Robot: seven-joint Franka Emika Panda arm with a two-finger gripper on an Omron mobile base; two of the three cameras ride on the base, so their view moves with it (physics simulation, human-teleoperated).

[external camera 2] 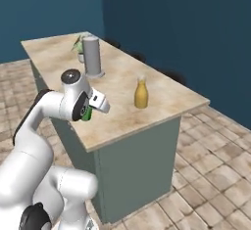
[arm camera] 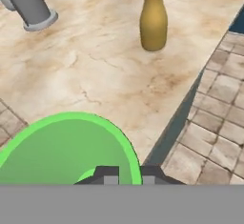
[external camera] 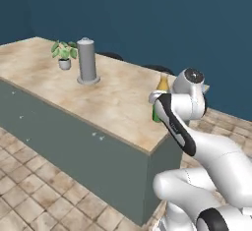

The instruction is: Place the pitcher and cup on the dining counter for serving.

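Observation:
The green cup [arm camera: 62,151] fills the lower left of the hand view, and my gripper [arm camera: 129,175] is shut on its rim. From the base views the cup [external camera 2: 87,112] [external camera: 155,115] hangs at the near edge of the dining counter [external camera 2: 122,114] [external camera: 113,102], mostly hidden behind my hand. I cannot tell whether it touches the top. The pitcher [external camera 2: 141,93] [external camera: 163,82] [arm camera: 153,20], a clear carafe with orange-yellow contents, stands upright on the counter beyond the cup, near the counter's right end.
A tall grey cylinder [external camera: 86,60] [external camera 2: 92,56] and a small potted plant [external camera: 64,54] stand farther left on the counter. Dark stool tops [external camera: 158,69] line its far side. Bare marbled top lies between cup and pitcher; tiled floor [arm camera: 214,132] drops off past the right end.

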